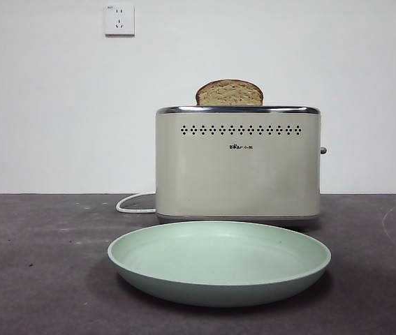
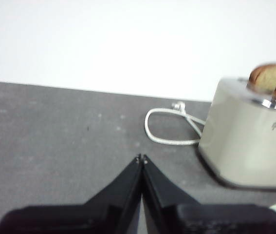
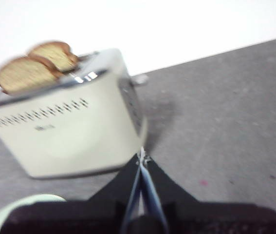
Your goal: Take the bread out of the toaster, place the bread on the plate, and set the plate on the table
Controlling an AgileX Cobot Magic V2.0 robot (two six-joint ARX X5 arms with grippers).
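Note:
A slice of bread (image 1: 229,93) pokes its domed top out of the cream toaster (image 1: 238,167), which stands on the dark grey table (image 1: 37,279). The pale green plate (image 1: 218,262) lies flat on the table just in front of the toaster. Both wrist views show two brown slices in the slots, bread (image 3: 23,74) nearer the holed side and another slice (image 3: 55,53) behind it. My left gripper (image 2: 141,158) is shut and empty, off to the cord side of the toaster (image 2: 249,141). My right gripper (image 3: 141,156) is shut and empty, close to the toaster's (image 3: 64,131) lever end. Neither arm shows in the front view.
A white cord (image 1: 133,204) loops on the table beside the toaster, seen also as the cord (image 2: 169,127) ahead of the left gripper. A white wall with sockets (image 1: 119,19) stands behind. The plate's rim (image 3: 16,207) shows low in the right wrist view.

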